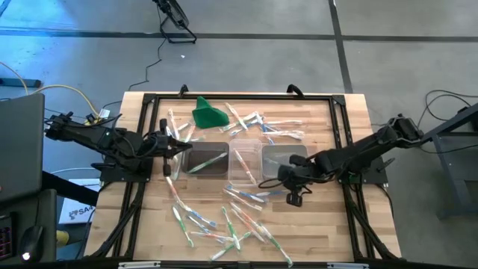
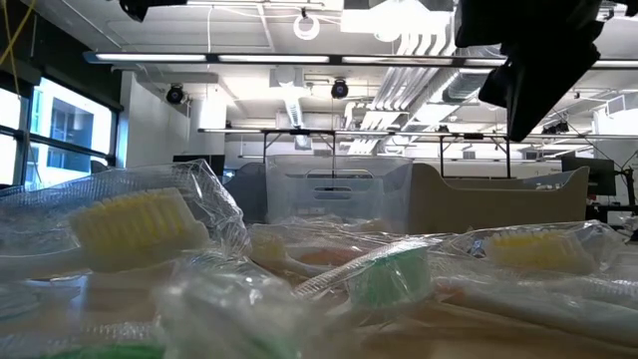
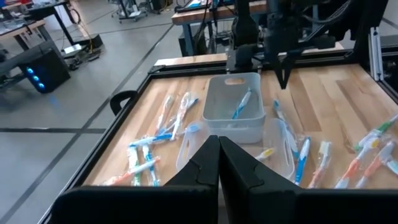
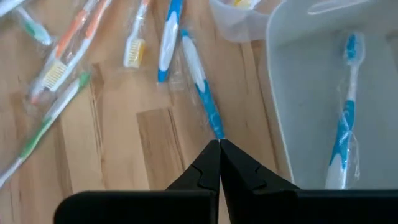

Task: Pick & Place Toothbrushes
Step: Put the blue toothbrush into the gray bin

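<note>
Toothbrushes (image 1: 224, 224) lie all over the table (image 1: 351, 119); one blue one (image 4: 344, 118) is in a tub (image 1: 280, 161). The right gripper (image 4: 219, 146), pinched shut and empty, hangs over another blue brush (image 4: 202, 93), not touching it. It must open to grab. The left gripper (image 3: 219, 143), also closed, waits.

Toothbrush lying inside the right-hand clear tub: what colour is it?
The toothbrush in the tub is blue and white, inside a clear wrapper. The right wrist view shows it best.
</note>
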Controlling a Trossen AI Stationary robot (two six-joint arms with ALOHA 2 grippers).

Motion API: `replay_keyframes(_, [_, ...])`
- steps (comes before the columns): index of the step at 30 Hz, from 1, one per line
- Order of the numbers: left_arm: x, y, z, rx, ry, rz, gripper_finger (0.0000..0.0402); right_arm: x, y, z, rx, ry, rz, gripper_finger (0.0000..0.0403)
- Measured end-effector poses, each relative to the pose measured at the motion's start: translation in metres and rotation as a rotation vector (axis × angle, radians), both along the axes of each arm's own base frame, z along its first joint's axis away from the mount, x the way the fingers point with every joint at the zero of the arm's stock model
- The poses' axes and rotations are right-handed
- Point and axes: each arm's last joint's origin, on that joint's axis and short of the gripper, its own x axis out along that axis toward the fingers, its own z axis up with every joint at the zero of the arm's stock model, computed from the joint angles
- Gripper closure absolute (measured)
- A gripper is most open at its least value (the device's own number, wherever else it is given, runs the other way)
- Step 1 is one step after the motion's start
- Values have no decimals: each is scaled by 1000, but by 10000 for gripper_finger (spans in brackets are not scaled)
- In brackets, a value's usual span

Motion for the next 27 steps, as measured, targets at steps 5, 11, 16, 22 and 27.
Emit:
replay_keyframes(5, [0,0,-1,5,8,0,401,-1,4,-1,-34,-9,-23,377])
replay_keyframes(11, [0,0,-1,6,8,4,401,1,4,-6,-69,-1,-19,317])
replay_keyframes(16, [0,0,-1,6,8,6,401,4,9,-15,-88,36,60,287])
replay_keyframes(22, [0,0,-1,9,15,6,401,10,12,-33,-112,102,72,291])
replay_keyframes(27, [0,0,-1,9,16,6,401,14,14,-46,-128,151,69,298])
